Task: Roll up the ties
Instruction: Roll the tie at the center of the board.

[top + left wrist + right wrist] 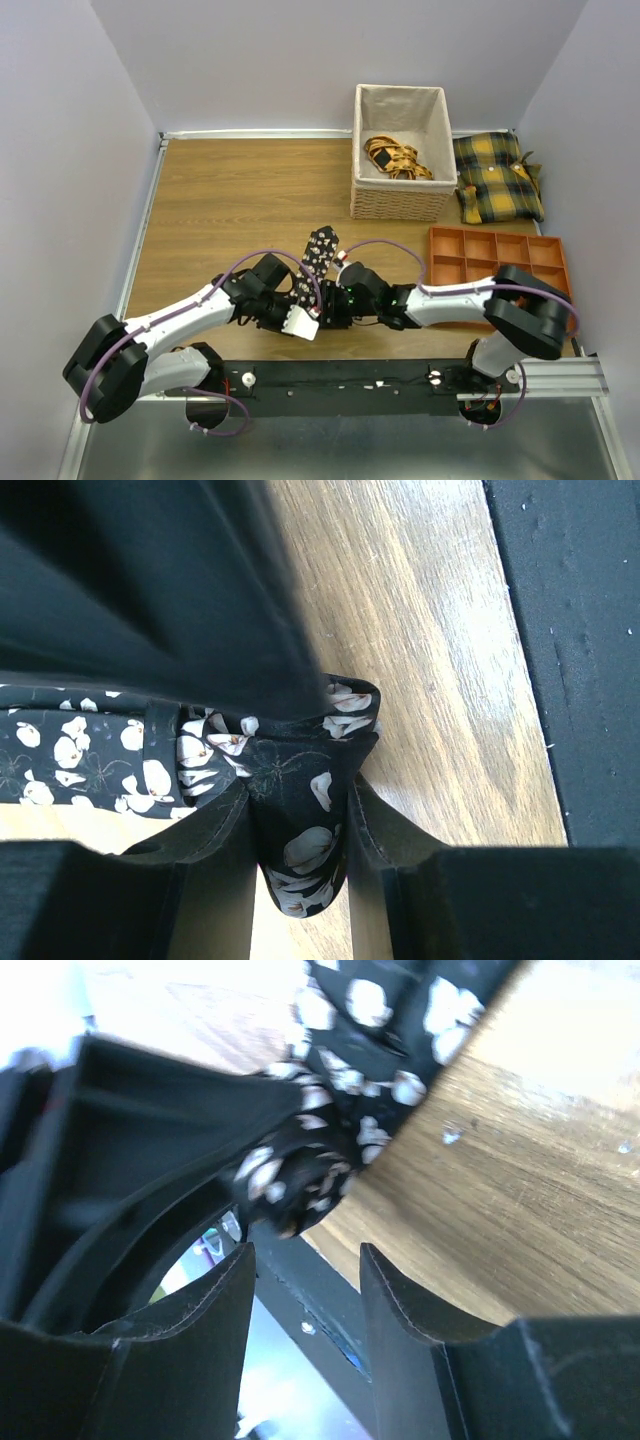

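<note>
One tie (322,245), black with small white flowers, lies on the wooden table with its free end pointing up and away from the arms. My left gripper (305,312) is shut on a folded part of the tie (300,845), which sits pinched between the two fingers (215,830). The rest of the strip runs off to the left in the left wrist view. My right gripper (330,300) faces the left one, open, with nothing between its fingers (400,1300). A small rolled bit of the tie (300,1175) sits just beyond its fingertips.
A lined wicker basket (400,205) at the back holds yellow-brown strips (395,157). Two yellow-and-black plaid cushions (497,177) lie to its right. An orange compartment tray (480,255) sits by the right arm. A black rail (350,375) runs along the near edge.
</note>
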Action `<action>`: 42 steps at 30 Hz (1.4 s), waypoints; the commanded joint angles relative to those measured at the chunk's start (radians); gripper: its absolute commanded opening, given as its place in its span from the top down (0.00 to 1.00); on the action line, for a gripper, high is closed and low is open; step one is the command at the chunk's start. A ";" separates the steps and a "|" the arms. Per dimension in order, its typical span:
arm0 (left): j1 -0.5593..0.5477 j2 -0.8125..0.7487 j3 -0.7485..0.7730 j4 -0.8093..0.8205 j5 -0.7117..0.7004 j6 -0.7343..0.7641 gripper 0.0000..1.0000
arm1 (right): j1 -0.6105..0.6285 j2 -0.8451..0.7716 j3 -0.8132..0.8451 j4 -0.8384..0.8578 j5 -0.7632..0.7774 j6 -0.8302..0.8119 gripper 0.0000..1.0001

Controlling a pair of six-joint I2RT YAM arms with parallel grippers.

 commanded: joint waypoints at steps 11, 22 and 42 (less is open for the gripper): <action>0.001 0.059 0.033 -0.112 -0.012 -0.078 1.00 | 0.004 -0.031 -0.135 0.212 0.029 -0.010 0.88; 0.001 0.059 0.026 -0.112 -0.015 -0.103 1.00 | 0.037 0.051 -0.104 0.274 0.055 0.054 0.97; -0.001 0.063 0.047 -0.095 0.056 -0.164 0.94 | 0.041 0.193 0.021 0.302 0.040 0.051 0.99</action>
